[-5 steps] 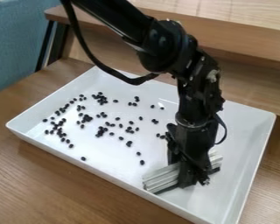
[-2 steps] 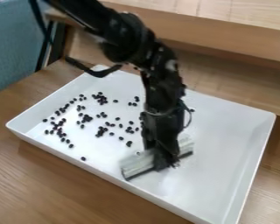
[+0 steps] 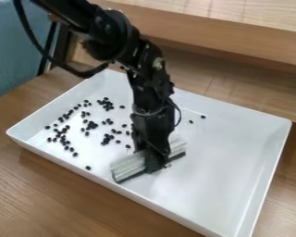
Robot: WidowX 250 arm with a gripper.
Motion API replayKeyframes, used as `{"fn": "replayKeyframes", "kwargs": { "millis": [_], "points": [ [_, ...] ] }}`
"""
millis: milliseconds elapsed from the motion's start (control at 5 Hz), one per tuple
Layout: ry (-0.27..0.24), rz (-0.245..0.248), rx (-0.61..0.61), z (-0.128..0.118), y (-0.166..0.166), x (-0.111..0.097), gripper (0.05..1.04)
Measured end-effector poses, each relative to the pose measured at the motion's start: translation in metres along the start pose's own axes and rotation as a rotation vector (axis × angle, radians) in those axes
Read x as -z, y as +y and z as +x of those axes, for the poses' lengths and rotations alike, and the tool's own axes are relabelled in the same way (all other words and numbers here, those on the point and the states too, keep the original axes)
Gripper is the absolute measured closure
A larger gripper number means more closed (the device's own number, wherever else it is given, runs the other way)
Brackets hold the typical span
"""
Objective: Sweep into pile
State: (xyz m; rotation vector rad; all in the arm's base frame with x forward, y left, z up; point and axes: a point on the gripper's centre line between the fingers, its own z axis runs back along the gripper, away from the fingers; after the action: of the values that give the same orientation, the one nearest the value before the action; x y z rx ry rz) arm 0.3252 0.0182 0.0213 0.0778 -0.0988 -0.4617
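My gripper (image 3: 155, 162) is low over the middle of the white tray (image 3: 221, 180), shut on a pale ribbed sweeper (image 3: 131, 166) with a dark lower edge. The sweeper lies slantwise, its near end close to the tray's front wall. Dark beans (image 3: 90, 125) are scattered over the tray's left half, in loose clusters to the left of the gripper. One bean (image 3: 88, 168) sits apart near the front wall. Two more lie right of the arm toward the back. The arm and sweeper may hide some beans.
The tray's raised walls surround the sweeper and beans. Wooden table (image 3: 45, 194) shows in front of the tray. Behind it stands a raised wooden ledge (image 3: 237, 41), and a blue-grey panel (image 3: 15, 46) is at the upper left.
The gripper and sweeper have moved left across the tray from its right-hand part. Two beans now show right of the arm, and several near the sweeper's left side are no longer visible.
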Motion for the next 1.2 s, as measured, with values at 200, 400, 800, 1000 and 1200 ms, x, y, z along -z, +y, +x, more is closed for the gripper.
{"fn": "replayKeyframes", "kwargs": {
  "millis": [200, 400, 800, 1000, 1200],
  "points": [
    [-0.006, -0.004, -0.021, -0.003, 0.016, 0.002, 0.687],
    [0.002, -0.006, -0.033, -0.004, 0.035, 0.004, 0.687],
    [0.011, -0.013, -0.087, 0.006, 0.069, 0.009, 0.687],
    [0.011, -0.018, -0.118, 0.010, 0.082, 0.011, 0.687],
    [0.010, -0.025, -0.181, 0.008, 0.093, 0.012, 0.687]
  ]
}}
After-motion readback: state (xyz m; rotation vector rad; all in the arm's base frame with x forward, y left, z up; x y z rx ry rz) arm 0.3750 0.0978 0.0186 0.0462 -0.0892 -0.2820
